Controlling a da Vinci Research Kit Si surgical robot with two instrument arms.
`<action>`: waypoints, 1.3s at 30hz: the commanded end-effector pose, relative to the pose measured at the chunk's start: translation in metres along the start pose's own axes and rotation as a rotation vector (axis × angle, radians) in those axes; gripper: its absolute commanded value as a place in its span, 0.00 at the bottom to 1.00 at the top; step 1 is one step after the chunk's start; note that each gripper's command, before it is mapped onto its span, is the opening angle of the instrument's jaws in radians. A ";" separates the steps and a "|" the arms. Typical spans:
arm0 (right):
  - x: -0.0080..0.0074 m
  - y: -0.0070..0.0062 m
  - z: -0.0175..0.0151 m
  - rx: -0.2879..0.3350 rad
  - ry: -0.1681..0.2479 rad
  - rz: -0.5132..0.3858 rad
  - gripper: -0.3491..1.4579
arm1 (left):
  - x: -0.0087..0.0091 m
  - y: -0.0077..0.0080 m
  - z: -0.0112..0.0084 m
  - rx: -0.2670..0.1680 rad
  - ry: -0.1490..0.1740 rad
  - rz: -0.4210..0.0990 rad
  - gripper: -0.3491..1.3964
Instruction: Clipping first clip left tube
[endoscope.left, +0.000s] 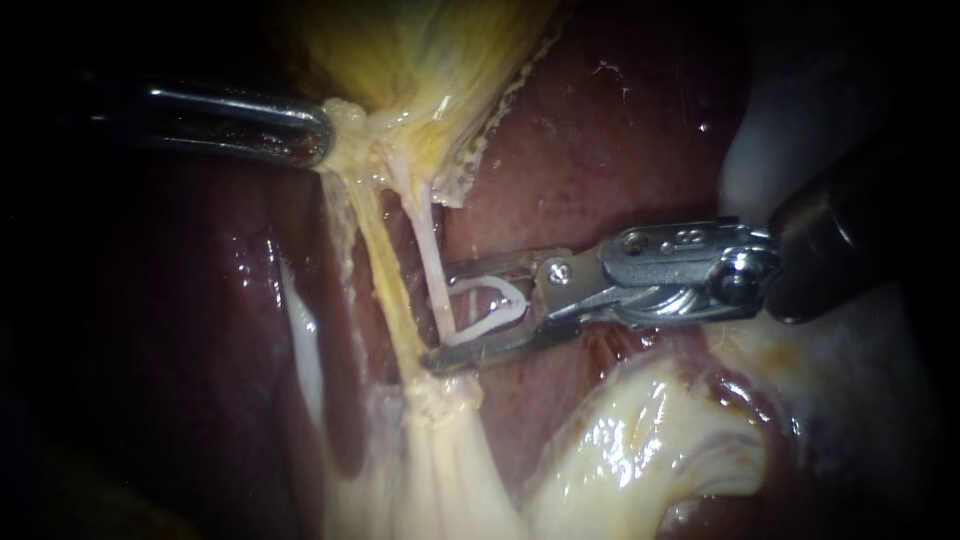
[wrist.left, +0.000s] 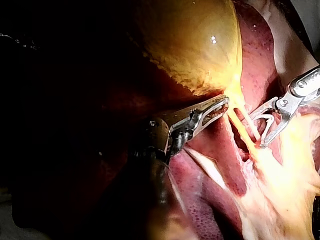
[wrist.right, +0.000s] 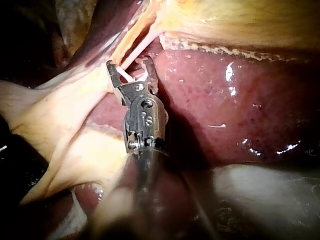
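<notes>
Two tubes run down from the yellow gallbladder (endoscope.left: 400, 50): a yellowish left tube (endoscope.left: 385, 270) and a thin pale right tube (endoscope.left: 425, 235). My right instrument (endoscope.left: 442, 315) stands open with a white clip (endoscope.left: 490, 305) loaded between its jaws. The pale tube crosses the mouth of those jaws, while the lower jaw tip rests against the yellowish tube. The right wrist view shows the same open jaws (wrist.right: 129, 67) straddling the pale strand. My left instrument (endoscope.left: 322, 135) is shut on tissue at the gallbladder's neck, also in the left wrist view (wrist.left: 222, 105), holding it taut.
Dark red liver (endoscope.left: 600, 150) lies behind and around the tubes. Glistening pale fatty tissue (endoscope.left: 640, 440) bulges just below the right instrument's shaft. A whitish fold (endoscope.left: 300, 340) runs down left of the tubes.
</notes>
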 end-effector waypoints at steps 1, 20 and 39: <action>0.0002 -0.0002 -0.0003 0.001 0.000 0.001 0.46 | 0.0000 0.0000 0.0000 0.001 0.000 0.001 0.00; 0.0043 -0.0051 -0.0033 0.111 0.026 0.011 0.46 | 0.0001 0.0000 0.0000 0.001 0.000 -0.005 0.00; 0.0004 -0.0006 0.0001 0.101 0.025 0.018 0.46 | 0.0001 0.0000 0.0000 0.000 0.000 -0.005 0.00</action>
